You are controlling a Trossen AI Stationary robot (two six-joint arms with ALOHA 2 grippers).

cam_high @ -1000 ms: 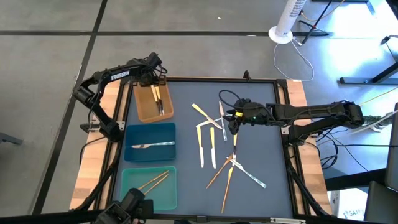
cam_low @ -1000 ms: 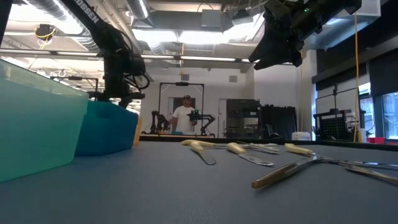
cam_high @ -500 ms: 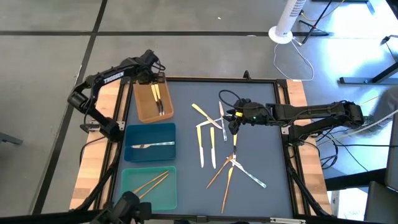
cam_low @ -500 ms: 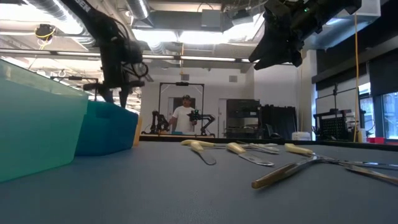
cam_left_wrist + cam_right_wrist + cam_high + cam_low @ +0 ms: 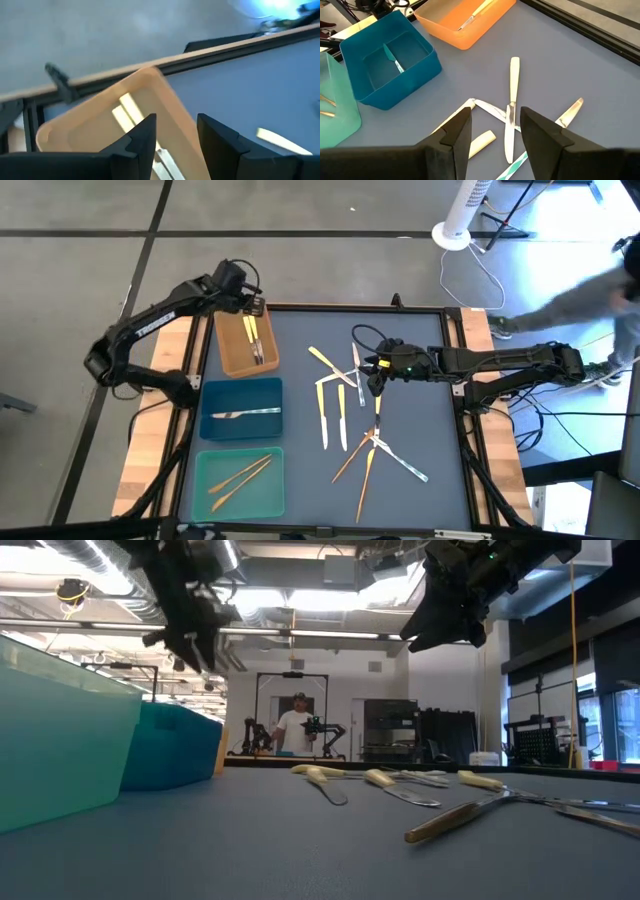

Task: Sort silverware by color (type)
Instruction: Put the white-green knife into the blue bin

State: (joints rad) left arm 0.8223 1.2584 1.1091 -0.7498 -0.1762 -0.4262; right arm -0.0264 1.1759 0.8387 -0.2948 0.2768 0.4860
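Observation:
Loose silverware lies flat on the blue-grey mat: yellow-handled pieces (image 5: 340, 415), orange-gold ones (image 5: 362, 468) and silver ones (image 5: 405, 463). The brown tray (image 5: 228, 350) holds two yellow-handled pieces (image 5: 253, 340). In the blue tray (image 5: 215, 395) lies a silver piece (image 5: 243, 412), and in the teal tray (image 5: 205, 500) two orange-gold ones (image 5: 240, 474). My left gripper (image 5: 250, 298) hangs open above the brown tray's far end (image 5: 170, 95), with nothing between its fingers. My right gripper (image 5: 374, 377) stands open above the loose pile, over a yellow-handled knife (image 5: 512, 115), touching nothing.
A dark frame (image 5: 340, 308) borders the mat, and a black cable (image 5: 362, 336) loops onto its far side. A white fan base (image 5: 452, 235) stands beyond the table. A person (image 5: 600, 270) passes at the right; another person (image 5: 298, 730) stands far off in the room.
My left gripper has risen from the brown tray's far end, still open and holding nothing, while its arm has swung out toward the table's left. A person has come into the high view at the right.

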